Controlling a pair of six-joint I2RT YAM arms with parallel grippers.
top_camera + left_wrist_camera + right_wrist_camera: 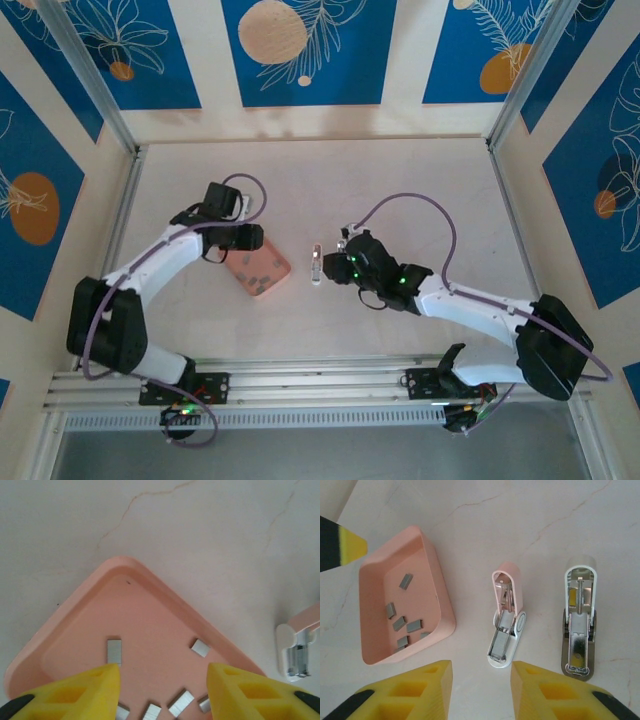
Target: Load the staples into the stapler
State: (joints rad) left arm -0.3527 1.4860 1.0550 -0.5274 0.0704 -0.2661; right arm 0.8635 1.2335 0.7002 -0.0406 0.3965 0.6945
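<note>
Pale, faintly veined tabletop (400,190) stretches away from the aluminium rail (320,385) at the near edge, where two white arms are bolted. The landmark is a shallow pink tray (283,268), sitting left of centre. To the right of the tray hangs the right gripper (481,680), its yellow fingers partly open and holding nothing. Seen from its wrist camera, the pink-and-white stapler (506,620) lies just right of the tray without touching it. The stapler is swung open, with its metal channel showing. A second, grey-and-silver stapler (580,625), also open, lies farther right of the tray, beyond the pink one.

Inside the tray, several small grey staples (413,626) lie loose on the floor — most of them gathered toward one end, one apart from the rest. The left gripper (164,690) hangs over the tray's far-left side, jaws parted and empty, with staples visible between and below its yellow fingers. Beyond the tray, blue wall panels (300,50) printed with white leaves and orange discs close off the back of the cell.
</note>
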